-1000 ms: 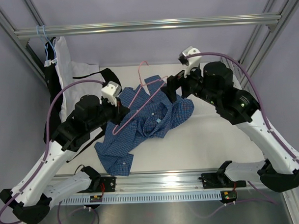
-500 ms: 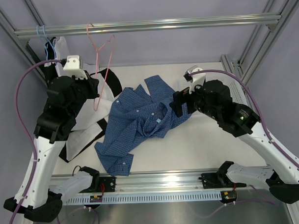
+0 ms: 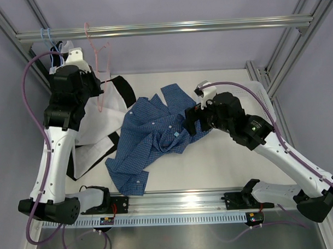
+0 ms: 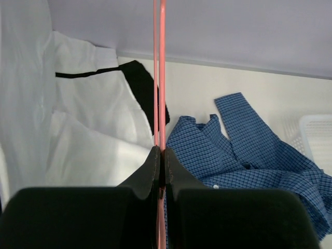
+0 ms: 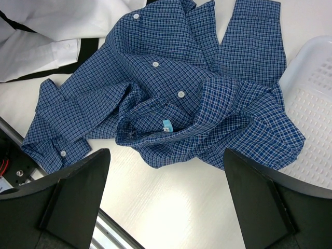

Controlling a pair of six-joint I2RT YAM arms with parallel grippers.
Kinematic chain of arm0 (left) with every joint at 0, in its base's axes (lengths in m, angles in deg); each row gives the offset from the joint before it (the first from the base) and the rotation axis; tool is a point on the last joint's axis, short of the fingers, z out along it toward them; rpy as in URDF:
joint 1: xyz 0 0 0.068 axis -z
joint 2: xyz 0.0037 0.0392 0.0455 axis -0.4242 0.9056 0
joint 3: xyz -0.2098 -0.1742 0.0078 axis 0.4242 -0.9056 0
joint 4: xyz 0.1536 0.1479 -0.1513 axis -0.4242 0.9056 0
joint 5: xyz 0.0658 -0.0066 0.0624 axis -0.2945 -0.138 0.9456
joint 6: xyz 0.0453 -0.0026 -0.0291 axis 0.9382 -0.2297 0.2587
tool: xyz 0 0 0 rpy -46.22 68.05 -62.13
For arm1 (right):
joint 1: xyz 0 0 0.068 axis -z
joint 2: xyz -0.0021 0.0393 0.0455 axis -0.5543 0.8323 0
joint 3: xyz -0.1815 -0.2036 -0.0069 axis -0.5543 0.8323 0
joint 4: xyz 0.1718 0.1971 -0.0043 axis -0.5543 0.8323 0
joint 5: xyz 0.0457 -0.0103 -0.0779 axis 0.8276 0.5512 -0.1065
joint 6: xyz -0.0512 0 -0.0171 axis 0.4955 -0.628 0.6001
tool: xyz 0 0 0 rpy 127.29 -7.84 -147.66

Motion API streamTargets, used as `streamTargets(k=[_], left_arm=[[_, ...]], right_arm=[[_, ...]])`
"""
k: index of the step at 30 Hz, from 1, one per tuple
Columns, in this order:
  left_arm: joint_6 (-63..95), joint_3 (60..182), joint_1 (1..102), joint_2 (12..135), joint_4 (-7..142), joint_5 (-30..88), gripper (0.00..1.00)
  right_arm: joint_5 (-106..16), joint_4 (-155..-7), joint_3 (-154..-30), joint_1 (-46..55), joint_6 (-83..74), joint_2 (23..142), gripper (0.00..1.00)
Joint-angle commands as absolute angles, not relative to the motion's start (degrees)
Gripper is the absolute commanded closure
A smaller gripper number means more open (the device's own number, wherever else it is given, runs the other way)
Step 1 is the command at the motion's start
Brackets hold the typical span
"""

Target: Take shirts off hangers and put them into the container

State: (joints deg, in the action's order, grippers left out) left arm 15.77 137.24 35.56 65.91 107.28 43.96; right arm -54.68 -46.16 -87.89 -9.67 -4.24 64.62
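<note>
Left gripper [image 4: 160, 155] clamps the bare pink hanger [image 4: 162, 78], right gripper [image 5: 166, 176] hangs wide open over the blue shirt [image 5: 171, 88], so it's basket [image 5: 316, 119] next, I'd guess.

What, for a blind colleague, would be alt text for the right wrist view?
A crumpled blue checked shirt lies on the white table below the open right claw. A white mesh basket is at right, a white shirt upper left.
</note>
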Motion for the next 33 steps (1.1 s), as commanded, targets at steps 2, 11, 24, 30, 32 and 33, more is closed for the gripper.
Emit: streamTargets(k=[2, 11, 24, 30, 32, 33], left_arm=[[15.6, 138.1, 32.0, 67.7, 103.7, 39.5, 1.00], [15.9, 135.9, 31.2, 68.6, 106.0, 37.6, 0.65], [15.4, 132.6, 31.2, 55.1, 116.4, 43.6, 0.01], [15.2, 127.0, 31.2, 47.0, 117.6, 43.5, 0.01], [15.4, 126.0, 31.2, 45.4, 118.4, 43.7, 0.01], [15.6, 125.9, 31.2, 45.1, 118.7, 43.7, 0.01]], right_arm=[[-53.2, -50.0, -86.3, -9.8, -5.1, 66.5, 0.01], [-53.7, -54.8, -84.8, -12.2, -6.2, 78.0, 0.00], [-58.1, -58.1, -95.3, -15.2, -11.4, 106.3, 0.01], [-57.6, -59.5, -94.9, -15.4, -14.7, 114.2, 0.02], [-56.1, -59.6, -94.3, -15.4, -15.0, 115.8, 0.18], [-55.4, -59.7, -94.2, -15.3, -14.9, 116.0, 0.26]])
